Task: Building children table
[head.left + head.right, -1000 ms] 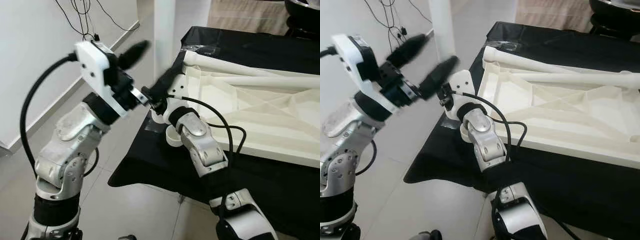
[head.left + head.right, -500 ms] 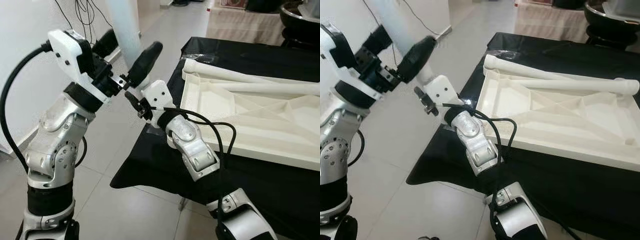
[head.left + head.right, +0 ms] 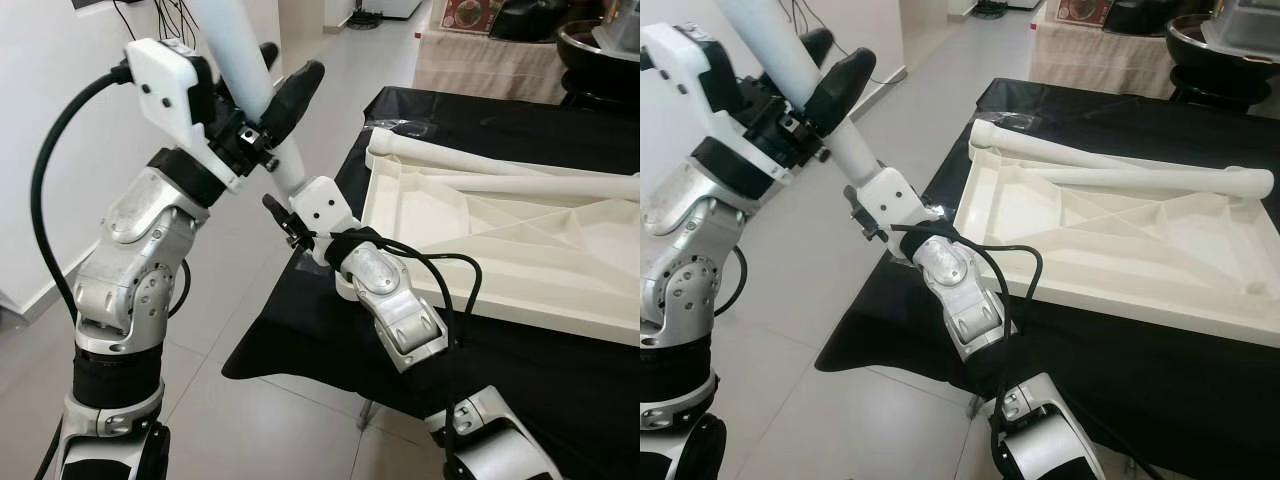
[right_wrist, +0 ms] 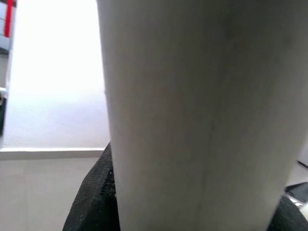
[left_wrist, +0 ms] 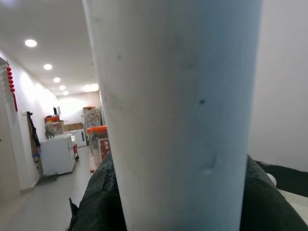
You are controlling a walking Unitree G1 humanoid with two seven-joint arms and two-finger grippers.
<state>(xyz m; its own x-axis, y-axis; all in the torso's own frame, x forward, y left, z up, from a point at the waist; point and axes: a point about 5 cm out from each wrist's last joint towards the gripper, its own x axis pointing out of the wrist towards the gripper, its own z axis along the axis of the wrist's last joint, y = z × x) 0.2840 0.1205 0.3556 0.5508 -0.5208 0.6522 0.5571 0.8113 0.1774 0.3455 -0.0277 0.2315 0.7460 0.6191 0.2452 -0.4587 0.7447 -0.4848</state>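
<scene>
The table leg (image 3: 232,48) looks smooth, matt white plastic, as does the ribbed tabletop (image 3: 1120,235). Black cloth (image 3: 1160,350) drapes the bench; floor tiles (image 3: 250,400) shine faintly.

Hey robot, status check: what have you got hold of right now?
Left end effector shut on white table leg, raised beside the black-draped table. Right end effector shut on it lower down. Upturned tabletop waits, two legs lying on it.

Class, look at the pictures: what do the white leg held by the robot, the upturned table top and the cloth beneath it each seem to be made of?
White leg, held in both the left hand and the right hand: probably moulded plastic, matte, smooth, uniform in colour.
Table top: likely the same cream plastic; moulded ribs cross its underside.
Cloth: seemingly thin black fabric, dull, draping over the edge.
</scene>
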